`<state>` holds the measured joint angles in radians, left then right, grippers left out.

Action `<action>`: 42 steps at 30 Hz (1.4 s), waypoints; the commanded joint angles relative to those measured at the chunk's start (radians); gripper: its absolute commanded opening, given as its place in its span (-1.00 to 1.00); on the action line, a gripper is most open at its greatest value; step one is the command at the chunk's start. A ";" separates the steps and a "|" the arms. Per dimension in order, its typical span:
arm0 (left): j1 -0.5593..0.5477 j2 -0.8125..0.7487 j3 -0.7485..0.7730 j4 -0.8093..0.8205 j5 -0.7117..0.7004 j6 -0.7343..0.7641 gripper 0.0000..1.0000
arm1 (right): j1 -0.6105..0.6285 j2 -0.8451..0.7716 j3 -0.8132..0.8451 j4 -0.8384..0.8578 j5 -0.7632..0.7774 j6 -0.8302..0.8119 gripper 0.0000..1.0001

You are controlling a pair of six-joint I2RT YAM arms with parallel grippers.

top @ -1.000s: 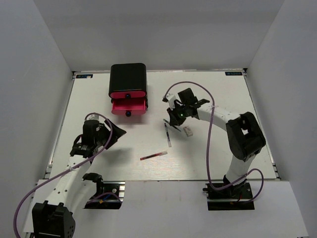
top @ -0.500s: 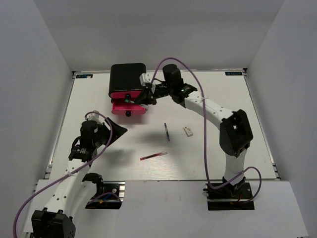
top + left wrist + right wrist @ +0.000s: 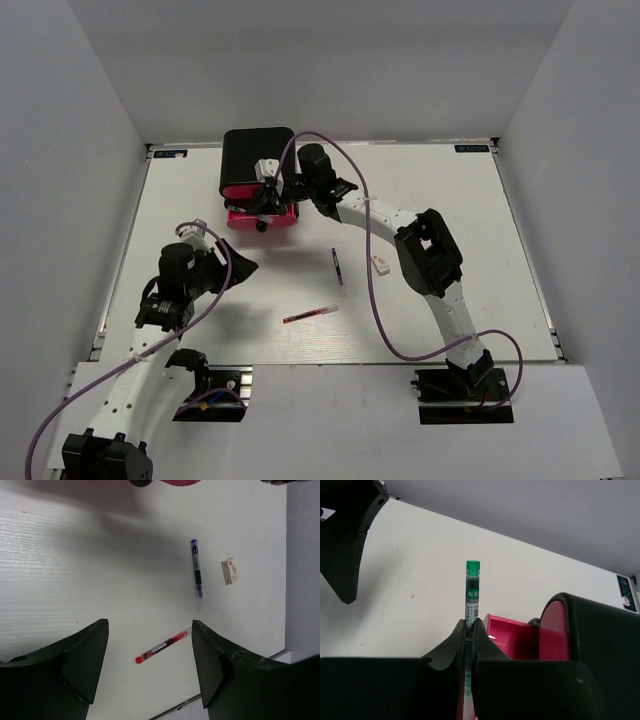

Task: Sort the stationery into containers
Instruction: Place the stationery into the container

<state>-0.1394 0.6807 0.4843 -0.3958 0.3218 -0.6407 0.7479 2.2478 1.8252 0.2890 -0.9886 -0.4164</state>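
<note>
Green-capped pen (image 3: 472,595), pinched in the closed right gripper (image 3: 470,627), hangs at the open pink drawer (image 3: 507,635) of the black box (image 3: 257,155) by the table's (image 3: 450,190) far edge. Left gripper (image 3: 149,625) hovers spread wide, holding nothing. Red pen (image 3: 162,646) lies near the front edge; dark pen (image 3: 196,570) and white block (image 3: 229,571) rest mid-table, well apart from the right edge.

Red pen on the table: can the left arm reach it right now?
Probably yes. The left fingers are open and empty, and the red pen lies alone on the bare table right in front of them. The right arm is away at the drawers.
</note>
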 commanded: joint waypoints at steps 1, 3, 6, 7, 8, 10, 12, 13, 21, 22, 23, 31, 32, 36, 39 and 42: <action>-0.002 -0.024 0.050 -0.005 0.026 0.064 0.54 | -0.012 -0.028 0.063 0.059 0.001 -0.012 -1.00; -0.002 -0.024 0.050 -0.005 0.036 0.064 0.54 | -0.012 -0.054 0.040 0.082 -0.036 0.028 -1.00; -0.002 -0.044 0.040 -0.005 0.054 0.064 0.54 | -0.007 -0.105 0.025 0.105 -0.096 0.108 -1.00; -0.002 -0.044 0.040 -0.005 0.054 0.064 0.54 | -0.007 -0.123 0.010 0.125 -0.129 0.119 -1.00; -0.002 -0.044 0.031 -0.005 0.054 0.055 0.51 | -0.002 -0.148 -0.004 0.162 -0.128 0.131 -1.00; -0.002 -0.055 0.031 -0.005 0.054 0.055 0.51 | -0.002 -0.166 -0.059 0.217 -0.092 0.139 -1.00; -0.002 -0.055 0.031 0.005 0.054 0.055 0.51 | -0.010 -0.153 -0.047 0.219 -0.059 0.125 -1.00; -0.002 -0.055 0.031 0.005 0.054 0.055 0.51 | -0.012 -0.145 -0.044 0.217 -0.036 0.120 -1.00; -0.002 -0.055 0.050 -0.005 0.072 0.075 0.51 | -0.035 -0.045 0.055 0.032 0.018 -0.090 -1.00; -0.002 -0.055 0.050 -0.005 0.072 0.075 0.51 | -0.038 -0.037 0.066 0.029 0.022 -0.105 -1.00; -0.002 -0.055 0.059 -0.005 0.072 0.075 0.51 | -0.041 -0.028 0.069 0.016 0.028 -0.119 -1.00; -0.002 -0.055 0.068 -0.003 0.103 0.095 0.51 | -0.045 -0.008 0.056 -0.062 0.039 -0.180 -0.57; -0.002 -0.041 0.068 0.009 0.115 0.095 0.51 | -0.048 -0.010 0.051 -0.068 0.038 -0.182 -0.50; -0.002 0.003 0.088 0.031 0.163 0.128 0.51 | -0.048 -0.028 0.028 -0.085 0.033 -0.185 -0.25; -0.002 0.046 0.131 0.040 0.194 0.165 0.51 | -0.051 -0.060 0.008 -0.082 0.018 -0.171 -0.18; -0.002 0.097 0.172 0.040 0.223 0.208 0.51 | -0.064 -0.109 -0.021 -0.062 0.008 -0.113 -0.21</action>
<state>-0.1398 0.7513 0.5873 -0.3847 0.4877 -0.4957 0.6971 2.2402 1.8278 0.2062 -0.9501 -0.5751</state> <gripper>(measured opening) 0.757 0.400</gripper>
